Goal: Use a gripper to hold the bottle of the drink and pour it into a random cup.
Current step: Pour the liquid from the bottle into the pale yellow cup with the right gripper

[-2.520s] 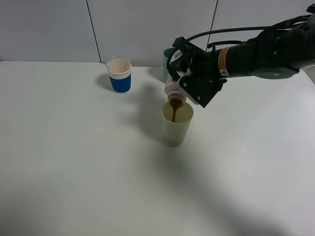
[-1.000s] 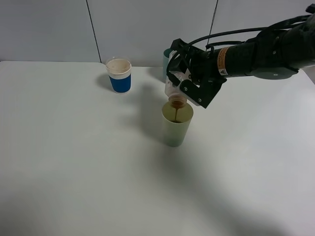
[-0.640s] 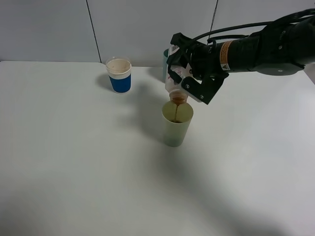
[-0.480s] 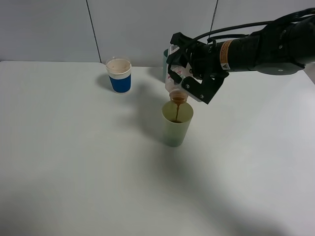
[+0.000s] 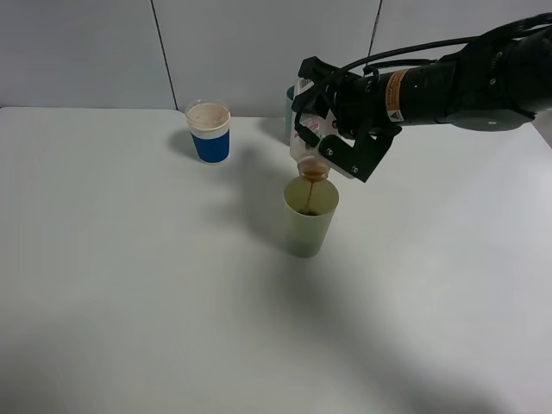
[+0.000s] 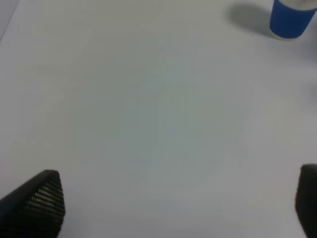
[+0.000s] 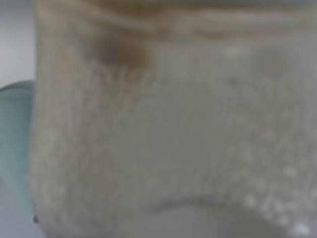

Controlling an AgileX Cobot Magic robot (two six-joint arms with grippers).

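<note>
My right gripper (image 5: pixel 332 129) is shut on the bottle of the drink (image 5: pixel 307 147) and holds it tipped steeply, neck down, above the pale yellowish-green cup (image 5: pixel 310 217). A thin stream of dark brown liquid falls from the neck into the cup. In the right wrist view the clear bottle wall (image 7: pixel 173 129) fills the picture, close and blurred. My left gripper (image 6: pixel 178 203) is open over bare white table, with only its two fingertips (image 6: pixel 42 198) showing; it is not in the exterior view.
A short blue cup with a white rim (image 5: pixel 209 131) stands at the back left, also in the left wrist view (image 6: pixel 291 17). A teal-blue tumbler (image 5: pixel 291 110) stands behind the right gripper, mostly hidden. The table (image 5: pixel 129 285) is white, with a wall behind.
The right gripper has lifted slightly and tipped the bottle steeper, neck more straight down over the cup. The stream keeps falling. The cups have not moved.
</note>
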